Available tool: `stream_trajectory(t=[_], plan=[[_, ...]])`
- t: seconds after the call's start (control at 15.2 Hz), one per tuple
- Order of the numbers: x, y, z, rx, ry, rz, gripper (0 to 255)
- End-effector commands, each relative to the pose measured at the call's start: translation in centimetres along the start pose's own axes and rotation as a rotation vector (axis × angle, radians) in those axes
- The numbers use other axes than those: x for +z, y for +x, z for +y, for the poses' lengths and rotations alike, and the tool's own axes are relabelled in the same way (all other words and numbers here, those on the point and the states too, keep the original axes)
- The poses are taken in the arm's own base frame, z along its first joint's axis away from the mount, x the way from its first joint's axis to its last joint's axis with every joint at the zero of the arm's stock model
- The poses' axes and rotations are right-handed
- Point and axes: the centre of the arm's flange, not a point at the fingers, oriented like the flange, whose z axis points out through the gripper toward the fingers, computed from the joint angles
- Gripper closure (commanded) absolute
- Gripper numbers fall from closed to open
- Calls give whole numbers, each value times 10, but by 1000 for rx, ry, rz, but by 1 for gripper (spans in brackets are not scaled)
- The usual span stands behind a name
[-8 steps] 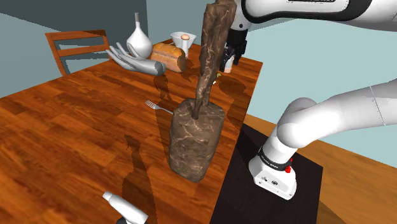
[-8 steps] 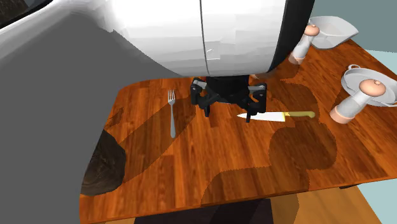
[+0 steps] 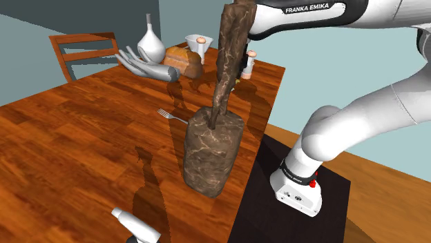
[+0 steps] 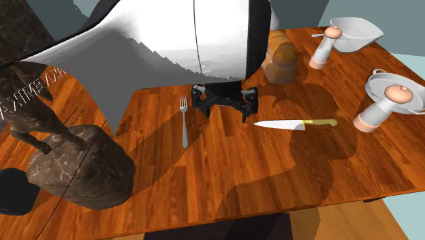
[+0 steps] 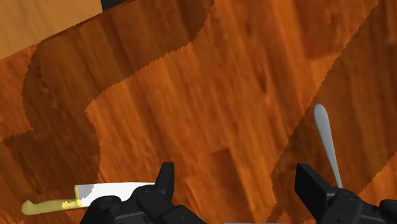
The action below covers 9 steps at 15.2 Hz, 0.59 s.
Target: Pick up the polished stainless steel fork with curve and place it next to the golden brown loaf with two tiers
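The job was at its first step: getting to the fork. The gripper (image 4: pixel 225 108) hung low over the brown table (image 4: pixel 225 184), and its two black fingers (image 5: pixel 164 184) stood wide apart with nothing between them. The shiny grey fork (image 4: pixel 184 123) lay flat on the wood just beside the gripper, toward the second exterior view's left. A knife (image 4: pixel 294 124) with a yellow handle lay on the other side, so the gripper sat between the two.

In the wrist view the fork's thin handle showed just outside one finger, not in the gap (so it was not held yet). The brown loaf (image 4: pixel 280 58) sat farther back on the table, well apart from the fork.

Next, I think the gripper would need to slide sideways until the handle was in the gap between the fingers. Then it would need to go down very low, because the fork is thin and flat, and squeeze shut. Only after that could the fork go over to the loaf.
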Motion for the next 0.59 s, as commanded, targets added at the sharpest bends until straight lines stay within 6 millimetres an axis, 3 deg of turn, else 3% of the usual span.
stream_trajectory(t=[0.0,0.53], plan=[[14,13,-17,-12,12,4,0],[67,66,-83,-59,56,17,0]])
